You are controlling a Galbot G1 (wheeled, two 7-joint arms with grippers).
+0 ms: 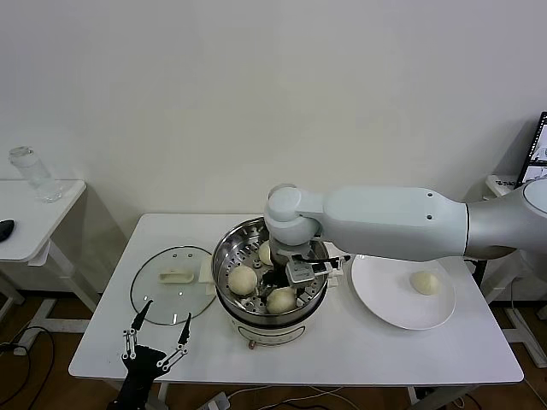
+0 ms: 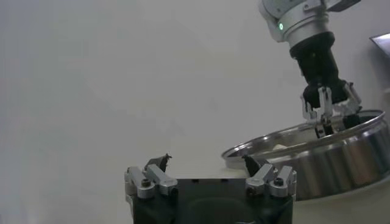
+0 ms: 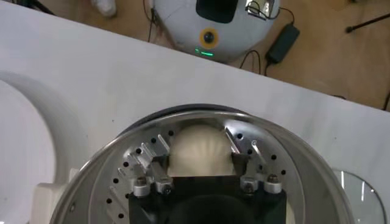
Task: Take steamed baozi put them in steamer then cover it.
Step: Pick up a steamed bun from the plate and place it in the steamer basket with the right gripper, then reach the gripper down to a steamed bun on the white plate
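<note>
White smooth right arm (image 1: 385,224); black end effector (image 1: 291,278), silver screwed fingers (image 3: 149,159).

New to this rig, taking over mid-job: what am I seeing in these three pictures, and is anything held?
A two-armed robot works at a white table. The wide picture is from its head; the others from a camera on each wrist. The right claw reaches into the steamer, open, jaws either side of a baozi on the tray; nothing is held. Two more buns lie inside, a fourth bun on the plate. The lid lies on the table. The left claw waits open by the table's front edge.
</note>
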